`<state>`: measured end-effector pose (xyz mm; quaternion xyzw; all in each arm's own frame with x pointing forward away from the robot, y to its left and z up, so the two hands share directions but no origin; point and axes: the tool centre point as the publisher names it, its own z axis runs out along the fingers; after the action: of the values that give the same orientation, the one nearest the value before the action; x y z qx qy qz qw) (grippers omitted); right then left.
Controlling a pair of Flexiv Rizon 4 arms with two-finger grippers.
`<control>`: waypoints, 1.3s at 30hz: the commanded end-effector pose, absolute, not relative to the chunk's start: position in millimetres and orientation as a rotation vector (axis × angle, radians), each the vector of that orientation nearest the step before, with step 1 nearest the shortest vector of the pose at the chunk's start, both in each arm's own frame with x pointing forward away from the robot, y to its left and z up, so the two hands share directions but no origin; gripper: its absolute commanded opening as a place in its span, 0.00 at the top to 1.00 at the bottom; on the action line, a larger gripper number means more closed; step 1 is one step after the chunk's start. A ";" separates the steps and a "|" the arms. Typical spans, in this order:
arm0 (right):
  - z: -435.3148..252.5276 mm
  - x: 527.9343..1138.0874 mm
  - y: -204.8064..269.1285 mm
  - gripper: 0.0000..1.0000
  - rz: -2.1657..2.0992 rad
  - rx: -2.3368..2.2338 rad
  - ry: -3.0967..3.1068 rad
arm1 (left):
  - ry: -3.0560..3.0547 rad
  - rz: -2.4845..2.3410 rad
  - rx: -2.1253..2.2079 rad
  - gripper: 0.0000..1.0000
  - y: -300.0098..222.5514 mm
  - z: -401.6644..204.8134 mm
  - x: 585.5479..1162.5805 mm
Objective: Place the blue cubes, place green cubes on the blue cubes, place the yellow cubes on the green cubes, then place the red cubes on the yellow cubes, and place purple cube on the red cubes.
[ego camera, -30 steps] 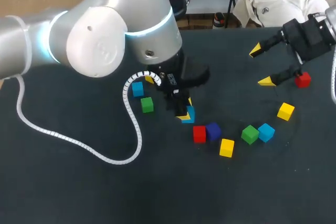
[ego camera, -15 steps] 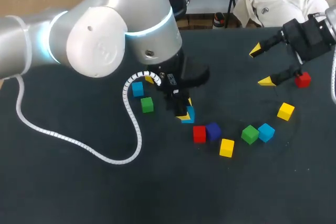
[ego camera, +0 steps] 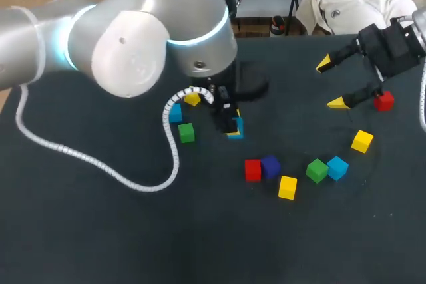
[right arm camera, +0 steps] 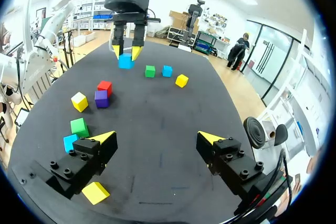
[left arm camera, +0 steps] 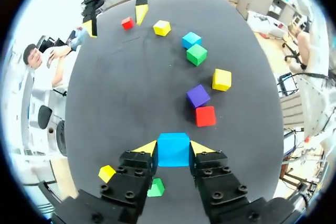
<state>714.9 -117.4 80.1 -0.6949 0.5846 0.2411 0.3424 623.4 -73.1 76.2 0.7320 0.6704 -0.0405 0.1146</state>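
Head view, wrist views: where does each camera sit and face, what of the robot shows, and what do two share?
Head view: above and behind, facing down onto the table; left arm, right arm show.
Left wrist view: on the left wrist, facing along the left claw, shut on a blue cube.
Right wrist view: on the right wrist, facing across the table; open right claw shows.
Shared: both wrist views show that cube.

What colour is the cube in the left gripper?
The cube is blue; left wrist view shows it best.
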 end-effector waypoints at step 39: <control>79.6 715.2 -117.3 0.00 0.627 -1.806 1.518 | 2.060 -0.117 2.287 1.00 -87.6 65.4 659.6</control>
<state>714.9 -117.4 80.1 -0.6949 0.5845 0.2412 0.3424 655.8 -84.5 68.2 0.7415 0.6688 -0.0326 0.0422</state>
